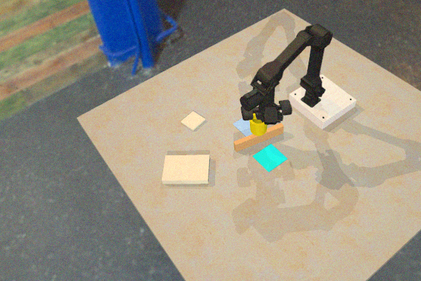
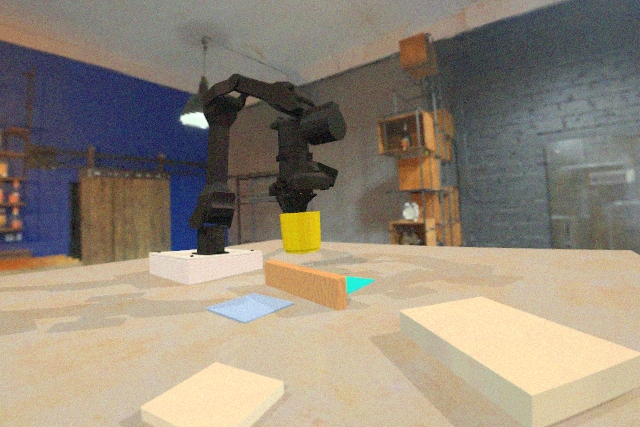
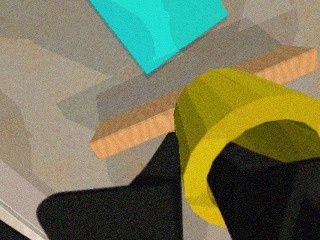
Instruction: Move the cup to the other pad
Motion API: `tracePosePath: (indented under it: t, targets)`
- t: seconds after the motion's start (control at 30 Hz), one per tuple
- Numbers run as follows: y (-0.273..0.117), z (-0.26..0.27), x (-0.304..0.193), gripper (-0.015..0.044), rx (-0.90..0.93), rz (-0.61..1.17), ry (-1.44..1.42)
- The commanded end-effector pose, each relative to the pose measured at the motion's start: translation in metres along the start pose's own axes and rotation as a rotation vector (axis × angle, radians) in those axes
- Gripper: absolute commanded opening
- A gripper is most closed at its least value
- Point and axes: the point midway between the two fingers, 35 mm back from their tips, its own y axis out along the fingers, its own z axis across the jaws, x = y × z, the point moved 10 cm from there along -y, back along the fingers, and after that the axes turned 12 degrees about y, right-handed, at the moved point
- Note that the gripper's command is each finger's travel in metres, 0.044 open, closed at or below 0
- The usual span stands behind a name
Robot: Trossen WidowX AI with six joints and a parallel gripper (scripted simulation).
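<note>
The yellow cup [image 2: 299,231] hangs upright in the air above the wooden bar [image 2: 306,283], carried high enough to pass over that barrier. The fingers pinch its rim wall from above, keeping the mouth level so no marbles spill. The cyan pad [image 1: 270,157] lies beyond; the pale blue pad [image 2: 250,306] lies on the tabletop [image 1: 306,220].

My gripper [image 2: 296,203] is clamped on the yellow cup [image 2: 300,231], carried in the air over the wooden bar [image 2: 306,283]. That bar lies directly beneath my fingers and is the only raised obstacle here. Beyond it, ahead of the fingertips, the cyan pad [image 3: 157,27] lies flat, nothing on it. Two cream blocks [image 1: 185,169] sit well off to the side.
</note>
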Motion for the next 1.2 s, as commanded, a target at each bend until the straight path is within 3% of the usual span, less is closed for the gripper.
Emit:
tracePosePath:
  t: [0.0,1.17]
  targets:
    - [0.0,0.004,0.008,0.0,0.006,-0.001,0.002]
    - [-0.004,0.045,0.073,0.0,0.01,-0.007,0.002]
